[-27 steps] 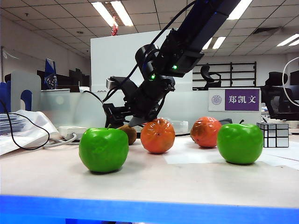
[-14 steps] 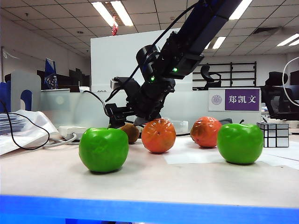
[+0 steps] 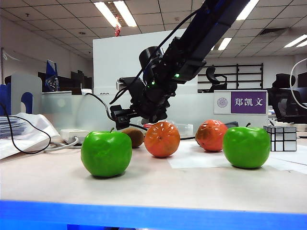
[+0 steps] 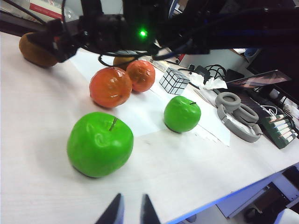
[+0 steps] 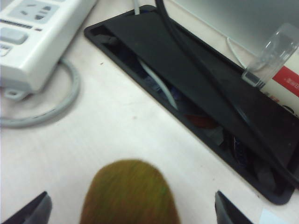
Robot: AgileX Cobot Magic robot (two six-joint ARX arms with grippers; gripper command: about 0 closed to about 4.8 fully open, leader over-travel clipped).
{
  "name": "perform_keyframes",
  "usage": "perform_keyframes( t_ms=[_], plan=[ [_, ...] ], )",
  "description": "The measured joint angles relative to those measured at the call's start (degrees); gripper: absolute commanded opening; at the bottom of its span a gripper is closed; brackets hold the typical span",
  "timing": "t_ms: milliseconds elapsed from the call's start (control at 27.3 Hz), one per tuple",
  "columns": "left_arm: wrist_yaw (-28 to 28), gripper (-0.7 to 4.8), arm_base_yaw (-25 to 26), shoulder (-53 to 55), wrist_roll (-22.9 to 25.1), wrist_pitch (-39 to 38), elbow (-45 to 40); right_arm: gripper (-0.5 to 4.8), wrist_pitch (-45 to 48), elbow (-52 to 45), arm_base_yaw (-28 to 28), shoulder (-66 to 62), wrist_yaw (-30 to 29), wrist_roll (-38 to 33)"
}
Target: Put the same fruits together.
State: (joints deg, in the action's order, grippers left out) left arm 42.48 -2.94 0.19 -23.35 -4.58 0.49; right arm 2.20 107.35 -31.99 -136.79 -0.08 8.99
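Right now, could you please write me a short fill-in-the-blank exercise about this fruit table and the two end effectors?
1. The right end effector has its fingers spread open around the brown ____.
2. The left end effector hovers above the table with its fingers nearly ____.
3. Between the two green apples sit two ____ fruits.
4. The mirror cube stands beside the ____ green apple in the exterior view.

Missing words: kiwi; shut; orange; right

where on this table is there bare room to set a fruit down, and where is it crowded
Bare tabletop runs along the front edge, before the left green apple and the right green apple. There is also a gap between them, ahead of the near orange fruit. It is crowded behind, where the open right gripper straddles the kiwi, beside the power strip.
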Motion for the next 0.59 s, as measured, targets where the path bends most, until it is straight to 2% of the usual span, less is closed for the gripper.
perform_keyframes(
  t_ms=[146,512,549,586],
  plan=[
    [0.5,0.62,0.0,0.0,0.0,0.0,0.0,4.79,-3.9,4.2,0.3,-2.7,-0.1,-0.1],
    [0.9,0.62,0.0,0.0,0.0,0.0,0.0,4.79,-7.5,4.7,0.2,-3.9,-1.0,-1.9],
    [0.9,0.62,0.0,0.0,0.0,0.0,0.0,4.44,-7.5,4.7,0.2,-4.0,-1.0,-1.9],
    [0.9,0.62,0.0,0.0,0.0,0.0,0.0,3.64,-7.6,4.7,0.2,-4.1,-1.0,-1.9]
  ],
)
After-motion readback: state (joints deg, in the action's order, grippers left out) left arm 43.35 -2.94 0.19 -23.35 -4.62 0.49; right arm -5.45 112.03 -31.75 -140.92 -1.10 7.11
